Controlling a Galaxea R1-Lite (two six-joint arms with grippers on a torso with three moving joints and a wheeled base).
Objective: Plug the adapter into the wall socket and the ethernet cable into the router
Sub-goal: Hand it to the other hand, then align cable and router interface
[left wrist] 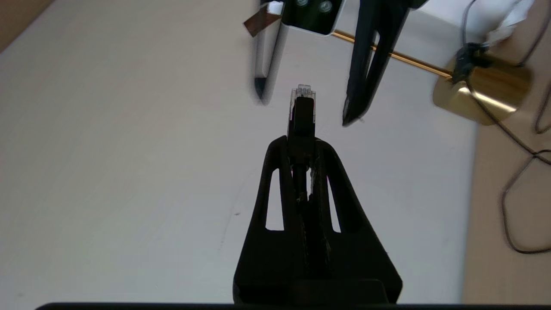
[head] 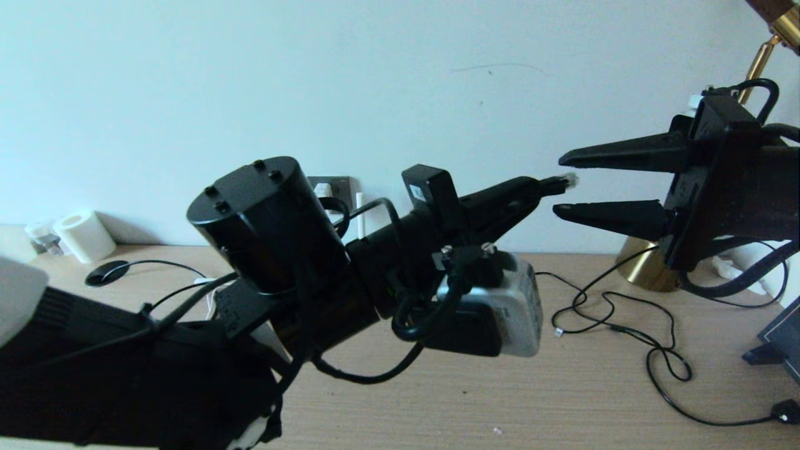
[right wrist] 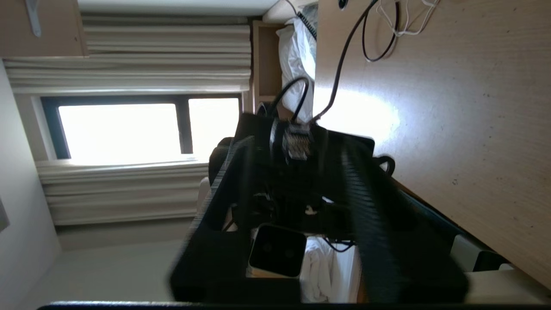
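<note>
My left gripper (head: 537, 186) is raised above the desk, pointing right, and is shut on the ethernet cable's plug (head: 565, 181). Its clear tip (left wrist: 302, 92) juts past the fingertips. My right gripper (head: 557, 185) faces it from the right and stands open, one finger above and one below the plug tip, not touching it. The right wrist view shows the plug (right wrist: 297, 144) end-on between my blurred fingers. Behind the left arm, the dark grey wall socket (head: 342, 182) holds a white piece, the adapter (head: 323, 189), mostly hidden. The router's body is hidden; a slim white stick (head: 359, 205) shows by the socket.
A brass lamp base (head: 647, 272) stands at the back right of the wooden desk (head: 475, 387). Thin black cables (head: 625, 325) loop across the desk below my right gripper. A white paper roll (head: 84, 234) sits at the far left, and a dark object (head: 781, 337) at the right edge.
</note>
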